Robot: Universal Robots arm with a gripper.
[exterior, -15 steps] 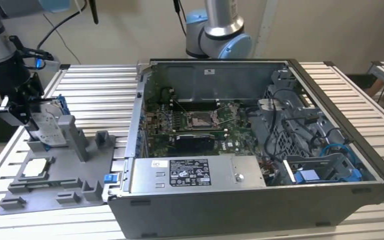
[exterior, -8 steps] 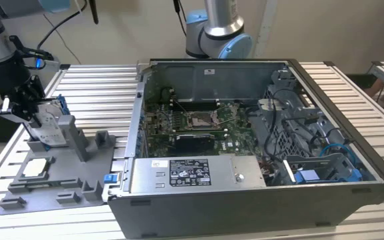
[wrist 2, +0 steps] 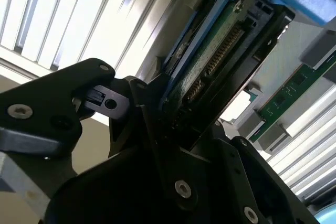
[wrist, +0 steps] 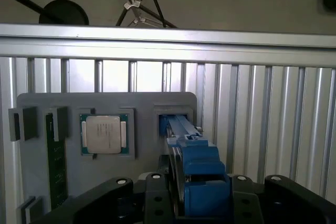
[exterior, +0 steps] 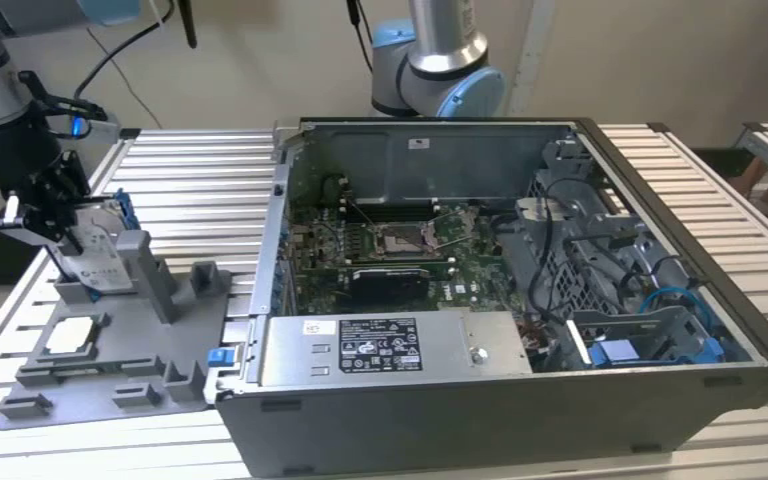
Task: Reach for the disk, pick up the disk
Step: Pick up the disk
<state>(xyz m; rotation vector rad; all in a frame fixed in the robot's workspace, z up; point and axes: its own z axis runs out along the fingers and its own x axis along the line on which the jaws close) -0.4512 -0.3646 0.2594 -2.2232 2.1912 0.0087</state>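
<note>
Computer case [exterior: 518,300], lid off, takes up the exterior view's right. Grey fixture tray [exterior: 104,375] lies at that view's left. The gripper [exterior: 64,225] hangs over the tray's far end, jaws pinching the disk [exterior: 101,262], which stands tilted at its slot.

Disk, judged: dense, rigid, smooth-faced and so liable to slip. Its bare circuit board [wrist 2: 210,66] is fragile. Best held by the long edges of the blue bracket [wrist: 202,174].

Memory stick [wrist: 56,166] and chip [wrist: 103,134] are seated in the tray.

Hidden: the disk's lower end and the actual pad contact.
</note>
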